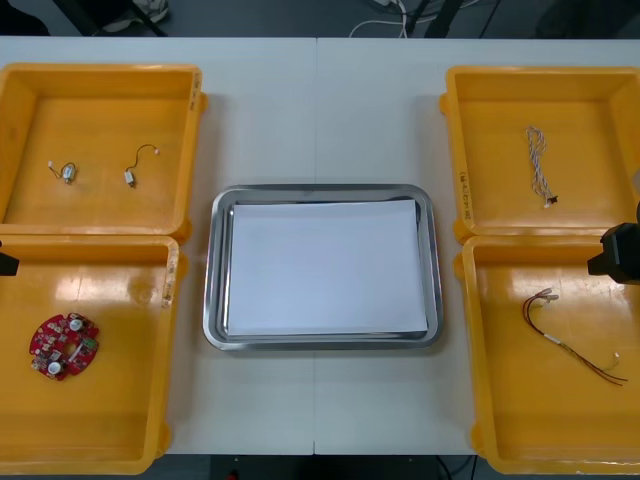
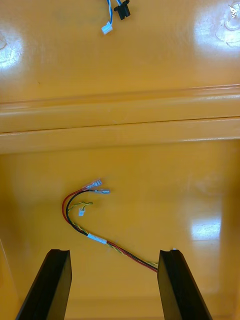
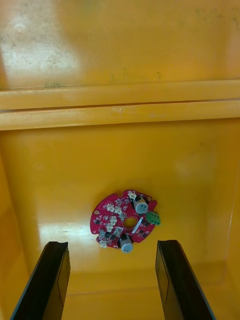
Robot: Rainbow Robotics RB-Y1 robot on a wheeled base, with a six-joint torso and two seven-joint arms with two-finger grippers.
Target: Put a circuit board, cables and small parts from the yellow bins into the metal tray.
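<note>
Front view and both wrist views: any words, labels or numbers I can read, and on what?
None readable.
Far left yellow bin: dark marks on the rim facing the metal tray, too small to read.
Far right yellow bin: similar rim marks, too small.
Circuit board, in front of the open left claw: no legible print.
Red and yellow cable, in front of the open right claw: no label.

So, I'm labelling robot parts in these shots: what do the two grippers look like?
The left gripper and right gripper match: each has two plain matte black fingers, flat straight bars with squared-off tips. No markings or cables show on them.
</note>
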